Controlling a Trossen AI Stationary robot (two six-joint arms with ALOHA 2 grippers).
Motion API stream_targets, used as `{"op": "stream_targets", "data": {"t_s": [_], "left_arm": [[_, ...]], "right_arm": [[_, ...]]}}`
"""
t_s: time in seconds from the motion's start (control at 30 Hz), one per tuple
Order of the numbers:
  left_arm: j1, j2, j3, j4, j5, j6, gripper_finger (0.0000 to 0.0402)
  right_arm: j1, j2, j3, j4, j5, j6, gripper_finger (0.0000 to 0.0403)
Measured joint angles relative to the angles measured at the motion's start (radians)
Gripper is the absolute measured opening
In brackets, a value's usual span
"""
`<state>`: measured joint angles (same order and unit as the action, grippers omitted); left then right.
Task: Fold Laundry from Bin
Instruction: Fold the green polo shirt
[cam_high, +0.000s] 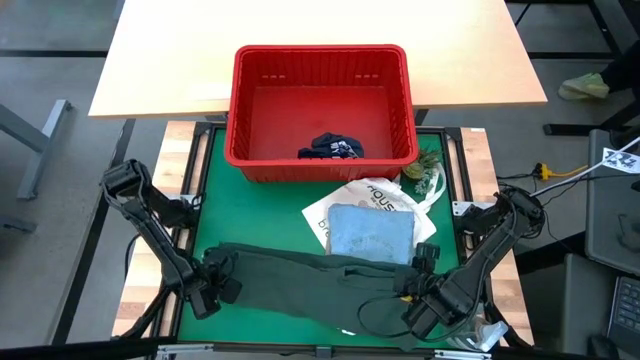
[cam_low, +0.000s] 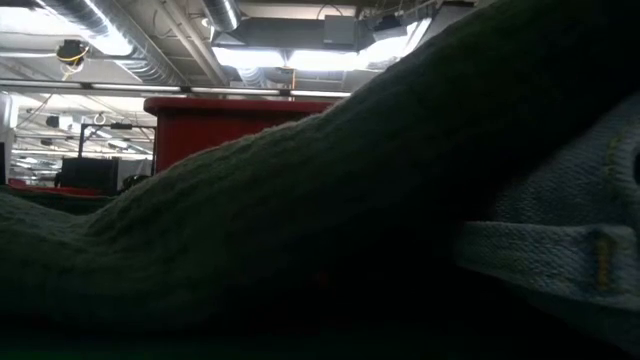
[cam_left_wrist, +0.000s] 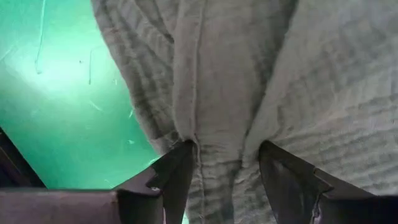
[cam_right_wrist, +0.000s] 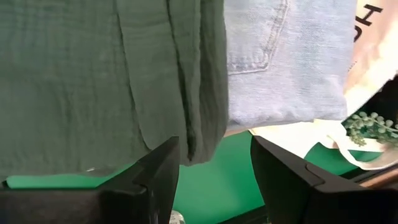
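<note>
A dark olive-green garment (cam_high: 310, 280) lies spread along the near side of the green mat (cam_high: 215, 190). My left gripper (cam_high: 212, 290) points down at its left end, open, with cloth (cam_left_wrist: 217, 93) between its fingers. My right gripper (cam_high: 425, 305) is part open at the garment's raised right end (cam_right_wrist: 93, 81), with cloth at its fingers. A folded light blue garment (cam_high: 370, 232) rests on a white tote bag (cam_high: 385, 195). The red bin (cam_high: 320, 50) stands at the far side with navy shorts (cam_high: 332, 148) on its floor. My left gripper comes at the olive garment's left end from above, fingers pointing down and spread. Both fingertips (cam_left_wrist: 183, 155) stand on the cloth, which puckers around them. A ridge of cloth with a seam (cam_left_wrist: 221, 155) sits between the fingers. The garment's left part lies on the mat; its right end is lifted off it.
A green plant sprig (cam_high: 425, 172) lies by the bin's near right corner, beside the tote bag. A light wooden table (cam_high: 320, 25) lies beyond the mat, under the bin's far half. In the low view the olive garment (cam_low: 350, 200) fills most of the picture.
</note>
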<state>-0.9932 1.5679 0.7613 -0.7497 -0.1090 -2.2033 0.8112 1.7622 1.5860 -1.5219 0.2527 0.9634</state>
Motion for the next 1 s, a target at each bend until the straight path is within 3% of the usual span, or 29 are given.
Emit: {"op": "stream_targets", "data": {"t_s": [0.33, 0.5, 0.73, 1.0], "left_arm": [[0.000, 0.001, -0.011, 0.026, -0.023, 0.019, 0.0173], [0.001, 0.003, -0.012, 0.043, -0.053, 0.023, 0.0125], [0.002, 0.009, -0.014, 0.063, -0.152, 0.053, 0.0016], [0.004, 0.016, 0.150, -0.091, -0.162, 0.170, 0.0005]], "right_arm": [[0.000, 0.000, 0.000, 0.009, 0.000, 0.000, 0.0198], [0.000, 0.000, 0.000, 0.010, 0.000, 0.000, 0.0198], [0.000, 0.000, 0.000, 0.011, 0.000, 0.000, 0.0198], [0.000, 0.000, 0.000, 0.011, 0.011, 0.000, 0.0198]]}}
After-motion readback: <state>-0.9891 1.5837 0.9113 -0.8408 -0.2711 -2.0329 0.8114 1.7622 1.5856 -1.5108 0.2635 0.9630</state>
